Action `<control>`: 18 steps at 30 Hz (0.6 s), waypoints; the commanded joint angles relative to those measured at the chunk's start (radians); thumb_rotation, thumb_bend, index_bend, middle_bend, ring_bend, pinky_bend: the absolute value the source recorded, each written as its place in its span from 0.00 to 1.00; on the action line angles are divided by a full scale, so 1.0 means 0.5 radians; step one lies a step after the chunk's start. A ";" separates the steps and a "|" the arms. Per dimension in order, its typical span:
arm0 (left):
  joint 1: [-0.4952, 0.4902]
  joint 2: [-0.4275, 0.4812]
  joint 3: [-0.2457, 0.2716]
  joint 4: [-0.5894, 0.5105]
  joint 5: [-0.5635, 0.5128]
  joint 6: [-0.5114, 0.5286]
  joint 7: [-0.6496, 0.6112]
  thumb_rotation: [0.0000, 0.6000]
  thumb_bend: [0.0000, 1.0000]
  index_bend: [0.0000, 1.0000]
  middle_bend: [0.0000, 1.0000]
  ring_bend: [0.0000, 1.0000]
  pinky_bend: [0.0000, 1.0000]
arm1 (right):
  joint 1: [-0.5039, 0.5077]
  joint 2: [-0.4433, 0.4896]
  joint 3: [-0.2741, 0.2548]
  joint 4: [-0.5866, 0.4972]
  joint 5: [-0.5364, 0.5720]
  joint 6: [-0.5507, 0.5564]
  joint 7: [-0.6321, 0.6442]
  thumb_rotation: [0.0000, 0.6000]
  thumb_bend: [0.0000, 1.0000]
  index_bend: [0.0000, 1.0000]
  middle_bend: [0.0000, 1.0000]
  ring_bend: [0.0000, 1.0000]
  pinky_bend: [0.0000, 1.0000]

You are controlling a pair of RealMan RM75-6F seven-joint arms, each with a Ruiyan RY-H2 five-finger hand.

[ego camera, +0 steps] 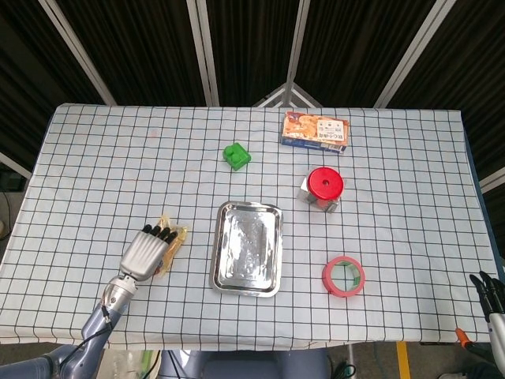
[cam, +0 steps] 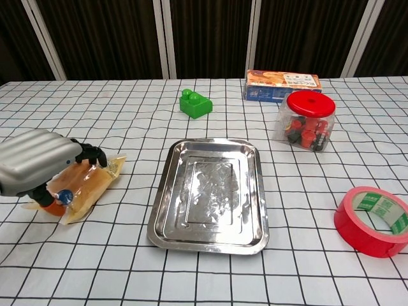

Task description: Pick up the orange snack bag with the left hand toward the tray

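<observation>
The orange snack bag (ego camera: pixel 175 235) (cam: pixel 95 182) lies on the checked cloth left of the steel tray (ego camera: pixel 217 249) (cam: pixel 204 246). My left hand (ego camera: pixel 146 253) (cam: pixel 37 167) covers most of the bag and grips it, with the dark fingers (cam: pixel 91 153) curled over its top edge. The bag's right end sticks out, crumpled and tilted toward the tray. Only part of my right hand (ego camera: pixel 491 289) shows, spread at the bottom right edge of the head view, off the table and holding nothing.
A green brick (ego camera: pixel 236 155) (cam: pixel 195 104) and a snack box (ego camera: pixel 316 130) (cam: pixel 282 84) sit at the back. Right of the tray stand a red-lidded jar (ego camera: pixel 324 186) (cam: pixel 308 119) and a red tape roll (ego camera: pixel 342 276) (cam: pixel 375 220).
</observation>
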 commanded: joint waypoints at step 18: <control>-0.318 -0.313 -0.236 -0.215 0.120 0.040 -0.082 1.00 0.13 0.35 0.47 0.38 0.42 | 0.023 0.028 0.016 0.017 0.049 -0.040 0.084 1.00 0.30 0.00 0.00 0.00 0.00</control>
